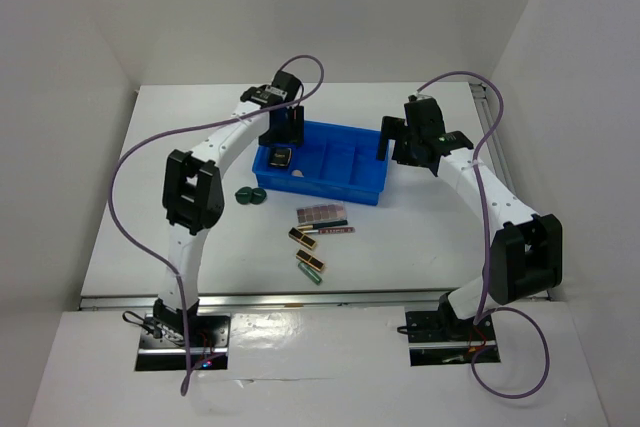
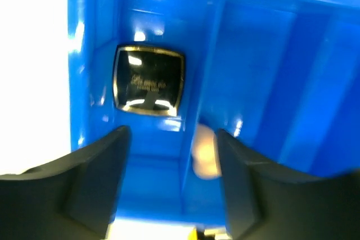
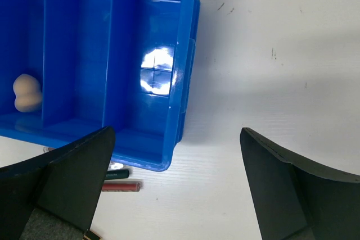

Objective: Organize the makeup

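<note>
Two pieces, the black compact (image 2: 149, 81) and peach sponge (image 3: 26, 92), lie inside the blue tray (image 1: 362, 187); palette (image 1: 321, 213), cases (image 1: 305, 239) and green rounds (image 1: 250, 195) wait outside its near wall. Left gripper (image 2: 171, 134) and right gripper (image 3: 177, 132) gape empty.

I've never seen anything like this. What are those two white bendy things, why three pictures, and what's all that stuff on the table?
Those are two robot arms bolted to the near edge of a table. The wide picture comes from a fixed camera above and behind them. The two close-ups come from cameras on the wrists, so the dark shapes at the bottom are each claw's own fingers. The left claw hangs open over a blue tray, looking down at a black compact in the end compartment and a peach sponge next door. The right claw is open at the tray's other end. Neither holds anything. In front of the tray lie green round pieces, a pinkish palette, pencils and black-gold cases.
</note>
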Action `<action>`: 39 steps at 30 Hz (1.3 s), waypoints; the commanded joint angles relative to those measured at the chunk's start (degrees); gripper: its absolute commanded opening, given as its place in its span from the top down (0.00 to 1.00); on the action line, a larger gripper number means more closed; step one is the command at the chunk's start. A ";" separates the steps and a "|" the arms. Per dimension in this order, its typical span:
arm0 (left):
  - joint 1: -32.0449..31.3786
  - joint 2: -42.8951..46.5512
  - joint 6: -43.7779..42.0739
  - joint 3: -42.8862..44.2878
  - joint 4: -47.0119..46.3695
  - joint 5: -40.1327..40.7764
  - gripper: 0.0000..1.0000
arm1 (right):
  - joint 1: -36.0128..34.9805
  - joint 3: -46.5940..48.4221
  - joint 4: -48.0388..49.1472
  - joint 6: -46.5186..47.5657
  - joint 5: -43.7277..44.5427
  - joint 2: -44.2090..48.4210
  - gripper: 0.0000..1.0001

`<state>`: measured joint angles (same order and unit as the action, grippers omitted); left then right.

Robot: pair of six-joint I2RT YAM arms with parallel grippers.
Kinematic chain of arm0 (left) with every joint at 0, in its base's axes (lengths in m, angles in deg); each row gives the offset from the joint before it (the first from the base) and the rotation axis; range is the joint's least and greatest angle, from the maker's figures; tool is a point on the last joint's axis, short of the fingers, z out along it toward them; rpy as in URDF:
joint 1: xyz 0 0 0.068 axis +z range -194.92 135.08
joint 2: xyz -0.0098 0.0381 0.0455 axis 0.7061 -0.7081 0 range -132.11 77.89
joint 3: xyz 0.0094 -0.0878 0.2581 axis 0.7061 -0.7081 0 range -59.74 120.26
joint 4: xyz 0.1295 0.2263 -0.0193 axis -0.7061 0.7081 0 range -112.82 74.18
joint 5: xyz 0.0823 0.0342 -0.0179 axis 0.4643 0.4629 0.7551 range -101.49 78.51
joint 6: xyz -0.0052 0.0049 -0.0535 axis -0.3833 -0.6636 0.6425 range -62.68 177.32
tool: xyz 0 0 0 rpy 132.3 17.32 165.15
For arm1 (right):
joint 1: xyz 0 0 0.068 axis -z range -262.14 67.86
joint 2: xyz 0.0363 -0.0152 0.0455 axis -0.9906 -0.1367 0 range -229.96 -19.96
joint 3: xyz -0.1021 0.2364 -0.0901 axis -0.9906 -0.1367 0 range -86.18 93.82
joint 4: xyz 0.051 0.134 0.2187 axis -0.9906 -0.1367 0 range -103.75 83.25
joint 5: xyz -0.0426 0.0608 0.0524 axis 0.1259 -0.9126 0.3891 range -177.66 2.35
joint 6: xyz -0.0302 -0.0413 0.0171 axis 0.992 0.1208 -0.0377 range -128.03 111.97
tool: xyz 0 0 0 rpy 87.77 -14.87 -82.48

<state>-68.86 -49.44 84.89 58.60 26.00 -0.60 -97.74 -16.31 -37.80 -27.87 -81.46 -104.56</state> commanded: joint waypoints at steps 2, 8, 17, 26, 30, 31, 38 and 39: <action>-1.10 14.10 1.69 -3.10 -0.73 2.37 0.36 | 0.30 2.56 -0.50 0.15 -0.04 1.80 0.00; -0.31 31.31 8.54 -26.12 -3.81 8.00 0.70 | 0.30 2.56 -0.50 0.15 -0.65 1.80 0.00; 3.64 36.19 13.21 -50.83 -13.36 2.91 0.30 | 0.30 2.56 0.02 0.15 -2.41 1.28 0.00; 4.78 31.45 11.54 -54.90 -23.67 6.68 0.32 | 0.30 2.56 0.02 0.15 -2.42 1.28 0.00; 4.78 28.11 9.35 -53.58 -26.32 7.29 0.32 | 0.30 2.56 0.02 0.15 -1.80 1.80 0.00; 4.78 26.36 9.34 -53.05 -26.32 7.30 0.32 | 0.30 2.56 0.02 0.15 -1.80 1.80 0.00; 5.31 23.62 8.81 -51.72 -26.32 9.32 0.51 | 0.30 2.56 0.02 0.15 -1.27 1.80 0.00; 5.31 24.14 9.34 -51.72 -25.80 10.02 0.61 | 0.30 2.56 -0.50 0.15 -1.27 1.80 0.00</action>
<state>-63.90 -25.48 94.92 5.16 1.00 6.72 -97.74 -16.10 -37.95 -27.91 -83.54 -104.56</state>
